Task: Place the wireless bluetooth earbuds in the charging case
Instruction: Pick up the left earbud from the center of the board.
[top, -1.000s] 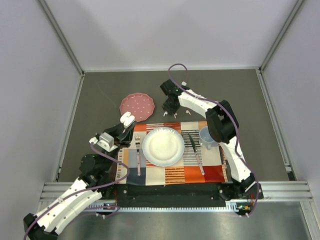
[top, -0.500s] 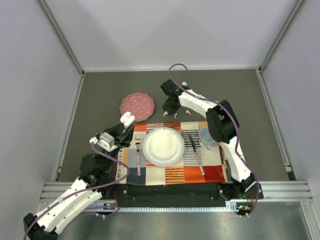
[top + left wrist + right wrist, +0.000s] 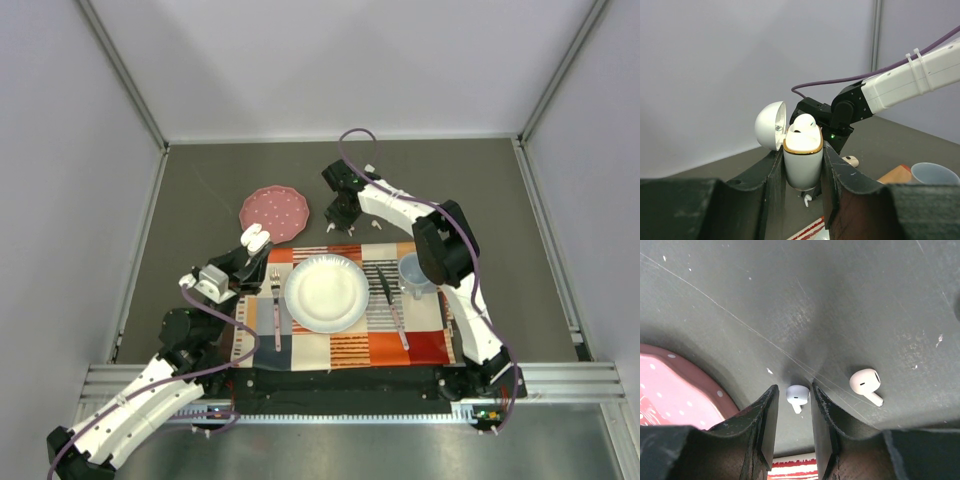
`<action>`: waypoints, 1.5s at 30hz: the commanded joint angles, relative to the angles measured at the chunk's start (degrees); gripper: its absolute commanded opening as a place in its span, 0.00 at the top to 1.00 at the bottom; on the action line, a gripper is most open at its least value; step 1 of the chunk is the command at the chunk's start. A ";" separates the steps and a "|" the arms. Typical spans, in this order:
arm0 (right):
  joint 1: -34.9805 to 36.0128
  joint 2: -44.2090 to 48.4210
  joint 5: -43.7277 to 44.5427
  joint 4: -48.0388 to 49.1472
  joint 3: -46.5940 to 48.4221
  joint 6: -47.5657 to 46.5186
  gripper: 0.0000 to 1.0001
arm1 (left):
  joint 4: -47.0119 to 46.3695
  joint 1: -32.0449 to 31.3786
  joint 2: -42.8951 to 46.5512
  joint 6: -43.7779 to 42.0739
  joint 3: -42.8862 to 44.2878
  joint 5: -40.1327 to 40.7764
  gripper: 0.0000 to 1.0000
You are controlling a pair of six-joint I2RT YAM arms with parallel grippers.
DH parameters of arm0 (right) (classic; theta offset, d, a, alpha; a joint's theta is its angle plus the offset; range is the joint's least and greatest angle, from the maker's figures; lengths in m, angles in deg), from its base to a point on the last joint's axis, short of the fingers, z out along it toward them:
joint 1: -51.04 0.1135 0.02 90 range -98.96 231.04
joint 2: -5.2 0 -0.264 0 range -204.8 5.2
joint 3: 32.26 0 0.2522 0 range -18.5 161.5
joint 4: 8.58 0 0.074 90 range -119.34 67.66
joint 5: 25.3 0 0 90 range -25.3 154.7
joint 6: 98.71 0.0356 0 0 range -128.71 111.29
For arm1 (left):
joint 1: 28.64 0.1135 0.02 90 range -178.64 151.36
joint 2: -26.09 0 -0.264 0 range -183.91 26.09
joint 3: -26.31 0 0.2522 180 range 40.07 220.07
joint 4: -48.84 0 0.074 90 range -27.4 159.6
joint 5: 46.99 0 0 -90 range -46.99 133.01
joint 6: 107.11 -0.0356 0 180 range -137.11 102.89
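My left gripper [image 3: 254, 243] is shut on the white, gold-rimmed charging case [image 3: 802, 161], held upright above the table with its lid [image 3: 770, 126] swung open. One white earbud [image 3: 803, 123] sits in the case. My right gripper [image 3: 343, 224] is down at the table, open, its jaws straddling a white earbud [image 3: 797, 395] that lies on the dark surface. Another white earbud [image 3: 865, 383] lies just to its right, outside the jaws. Three loose earbuds show in the top view, two [image 3: 331, 228] beside the gripper and one [image 3: 376, 225] further right.
A pink dotted plate [image 3: 274, 212] lies left of the right gripper. On the striped placemat [image 3: 340, 350] are a white paper plate [image 3: 326, 293], a fork [image 3: 276, 312], a knife [image 3: 392, 298] and a pale blue cup [image 3: 413, 272].
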 commanded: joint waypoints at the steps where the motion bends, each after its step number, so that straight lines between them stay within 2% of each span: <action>1: 0.05 0.28 -0.15 -2.12 -1.31 0.38 0.68 | -2.18 0.39 -0.28 -0.44 0.05 0.66 1.00; 12: 0.05 -0.07 -0.68 -2.12 -1.49 0.30 0.73 | -2.44 0.30 -0.98 -0.70 0.22 0.92 1.00; 15: 0.05 0.11 -0.86 -2.12 -1.49 0.21 0.78 | -2.53 0.30 -1.24 -0.79 0.31 0.83 1.00; 18: 0.05 0.19 -0.77 -2.20 -1.31 -0.23 0.89 | -2.35 0.30 -1.24 -0.70 0.31 1.01 1.00; 23: 0.05 0.46 -0.42 -2.11 -1.22 -1.02 0.95 | -2.18 0.30 -1.07 -0.88 0.31 1.10 1.00; 25: 0.14 0.81 -0.07 -2.12 -1.31 -1.37 1.00 | -2.17 0.39 -1.07 -0.79 0.31 1.10 1.00; 32: 0.06 4.23 6.60 -2.11 -2.89 -4.97 1.00 | -2.00 0.30 -1.24 -0.70 0.31 1.10 1.00; 37: -0.03 5.55 9.70 -1.07 -2.19 -15.42 1.00 | -2.09 0.30 -1.15 -0.70 0.40 0.84 1.00; 41: 0.05 8.44 4.88 6.72 -4.29 -24.38 1.00 | -2.17 0.39 -1.24 -0.61 0.48 0.66 1.00; 44: -0.03 13.01 1.01 17.09 -12.71 -27.03 1.00 | -1.82 0.39 -1.24 -0.53 0.75 0.57 1.00; 45: -0.03 17.29 0.21 25.49 -19.09 -27.56 1.00 | -1.82 0.39 -1.16 -0.70 0.84 0.57 1.00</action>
